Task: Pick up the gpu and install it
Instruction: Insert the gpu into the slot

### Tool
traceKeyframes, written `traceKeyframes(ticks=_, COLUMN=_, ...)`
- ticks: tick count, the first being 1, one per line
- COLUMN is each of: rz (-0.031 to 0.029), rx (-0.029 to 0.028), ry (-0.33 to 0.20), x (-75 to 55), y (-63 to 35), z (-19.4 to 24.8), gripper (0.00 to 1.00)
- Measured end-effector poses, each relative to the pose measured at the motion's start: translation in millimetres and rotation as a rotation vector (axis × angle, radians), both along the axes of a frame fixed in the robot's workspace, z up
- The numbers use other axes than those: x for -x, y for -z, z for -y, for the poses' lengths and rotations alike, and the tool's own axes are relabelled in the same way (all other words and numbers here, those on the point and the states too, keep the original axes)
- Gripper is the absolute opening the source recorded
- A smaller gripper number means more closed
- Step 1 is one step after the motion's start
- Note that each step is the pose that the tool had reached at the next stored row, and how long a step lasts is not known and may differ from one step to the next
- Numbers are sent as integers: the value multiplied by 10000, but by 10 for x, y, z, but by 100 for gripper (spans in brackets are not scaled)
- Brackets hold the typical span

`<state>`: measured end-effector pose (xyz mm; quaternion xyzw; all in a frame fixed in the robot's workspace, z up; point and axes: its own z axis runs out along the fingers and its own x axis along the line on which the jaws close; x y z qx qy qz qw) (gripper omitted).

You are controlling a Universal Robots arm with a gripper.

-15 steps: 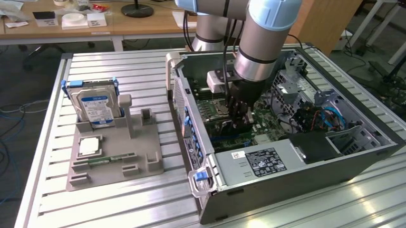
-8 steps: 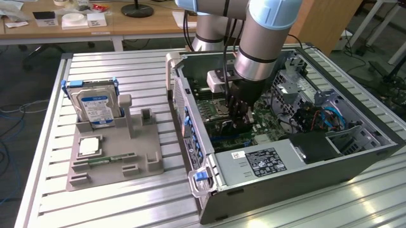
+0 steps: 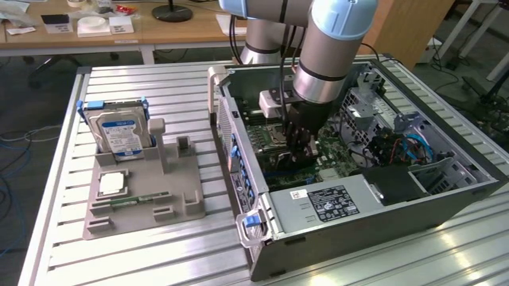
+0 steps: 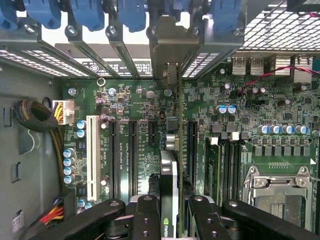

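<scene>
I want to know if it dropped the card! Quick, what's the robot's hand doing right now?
Hand: closed on the gpu, holding it edge-on over the motherboard slots inside the computer case.

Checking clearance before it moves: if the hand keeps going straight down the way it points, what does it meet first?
Probably the motherboard: the hand is shut on the gpu, whose edge leads toward a black expansion slot; exact depth is unclear.

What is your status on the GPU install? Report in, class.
Gripper shut on the gpu, down inside the open computer case. Card edge-on over the motherboard slots, bracket toward the rear openings. Nothing seen blocking.
</scene>
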<state>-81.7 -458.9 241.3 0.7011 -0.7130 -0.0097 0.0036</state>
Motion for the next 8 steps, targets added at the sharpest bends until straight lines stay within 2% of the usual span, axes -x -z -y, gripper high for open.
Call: traceKeyframes(ticks=8, rz=2, rx=0, ry=-1, x=0, y=26, z=0, gripper=27)
